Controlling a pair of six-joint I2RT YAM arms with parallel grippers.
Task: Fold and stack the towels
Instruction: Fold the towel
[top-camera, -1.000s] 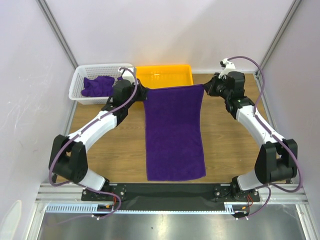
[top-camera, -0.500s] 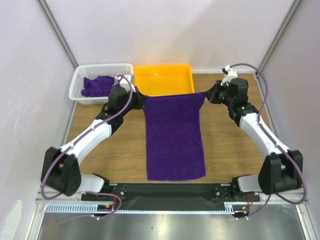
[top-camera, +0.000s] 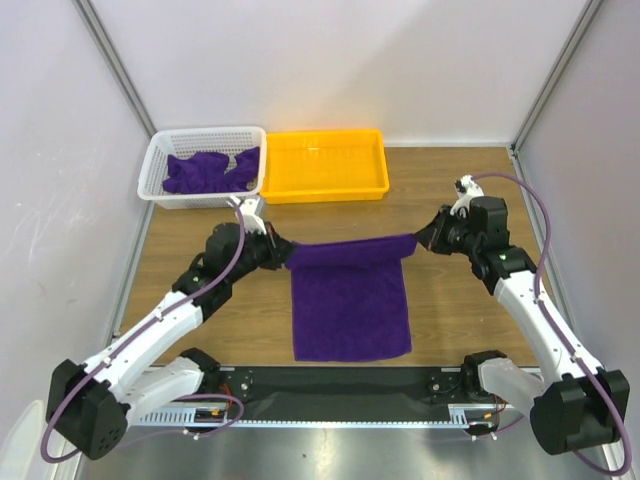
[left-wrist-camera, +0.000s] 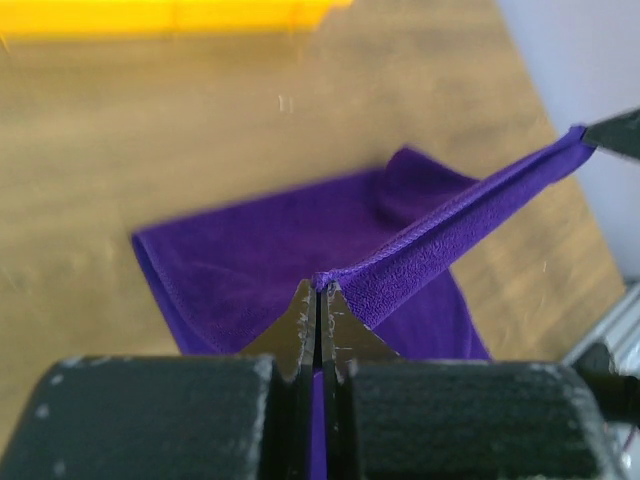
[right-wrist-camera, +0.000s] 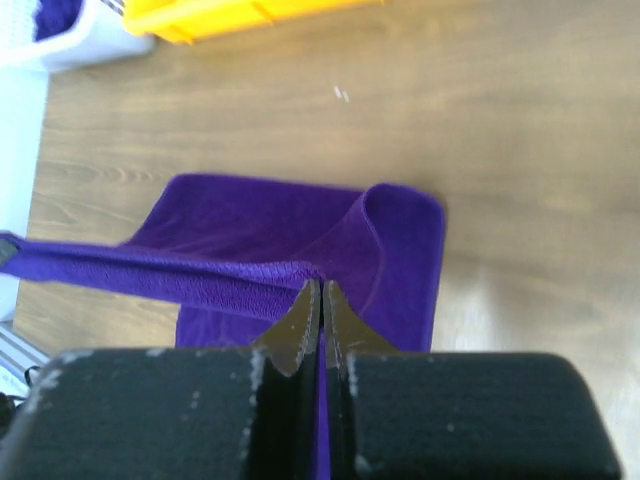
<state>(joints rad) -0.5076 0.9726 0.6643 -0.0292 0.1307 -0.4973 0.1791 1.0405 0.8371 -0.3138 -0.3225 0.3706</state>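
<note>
A deep purple towel (top-camera: 350, 305) lies lengthwise on the wooden table, its far edge lifted and stretched taut between both arms. My left gripper (top-camera: 288, 256) is shut on the towel's far left corner (left-wrist-camera: 322, 283). My right gripper (top-camera: 418, 240) is shut on the far right corner (right-wrist-camera: 318, 275). The raised edge hangs above the towel's middle, and the near part (right-wrist-camera: 400, 260) rests flat. More purple towels (top-camera: 205, 170) lie crumpled in the white basket (top-camera: 158, 160) at the back left.
An empty yellow tray (top-camera: 322, 162) stands at the back centre beside the basket. Bare wood shows left and right of the towel. A black rail (top-camera: 340, 382) runs along the table's near edge between the arm bases.
Both grippers have carried the towel's far edge toward the near side, from beside the yellow tray to above the towel's middle. The visible flat part has shortened.
</note>
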